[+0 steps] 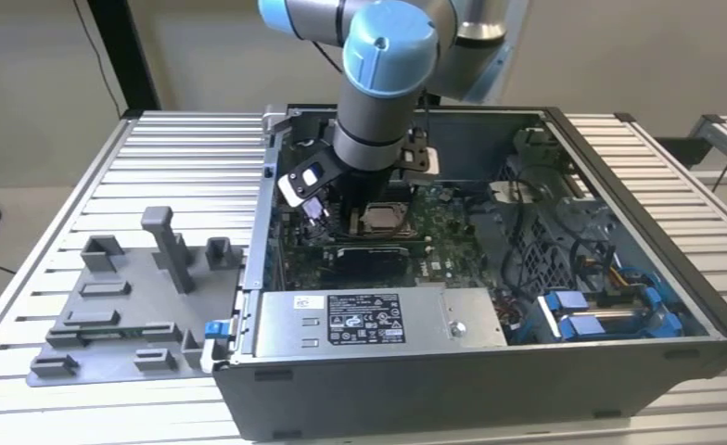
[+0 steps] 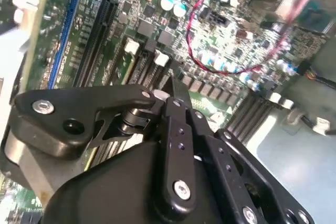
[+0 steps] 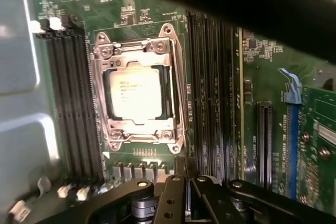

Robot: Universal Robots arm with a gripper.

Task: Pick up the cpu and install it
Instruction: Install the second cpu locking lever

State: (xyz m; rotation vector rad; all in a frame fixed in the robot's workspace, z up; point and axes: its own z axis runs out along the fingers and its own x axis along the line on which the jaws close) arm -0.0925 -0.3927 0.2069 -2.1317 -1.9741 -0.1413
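Open case (image 1: 488, 278) on counter (image 1: 153, 167); arm (image 1: 382, 83) lowered over board (image 3: 136, 14). Cpu (image 3: 134, 94) seated inside socket (image 3: 137, 51) frame. Claw (image 3: 181, 167) together, empty, just beside socket. Risk: knocking memory slots (image 3: 210, 77) or socket, given tight clearance.

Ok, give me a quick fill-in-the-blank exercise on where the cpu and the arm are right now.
1. The cpu lies inside the metal-framed ____ on the motherboard.
2. The grey plastic tray stands outside the computer case, on the exterior view's ____.
3. The gripper hangs inside the ____.

Missing words: socket; left; computer case
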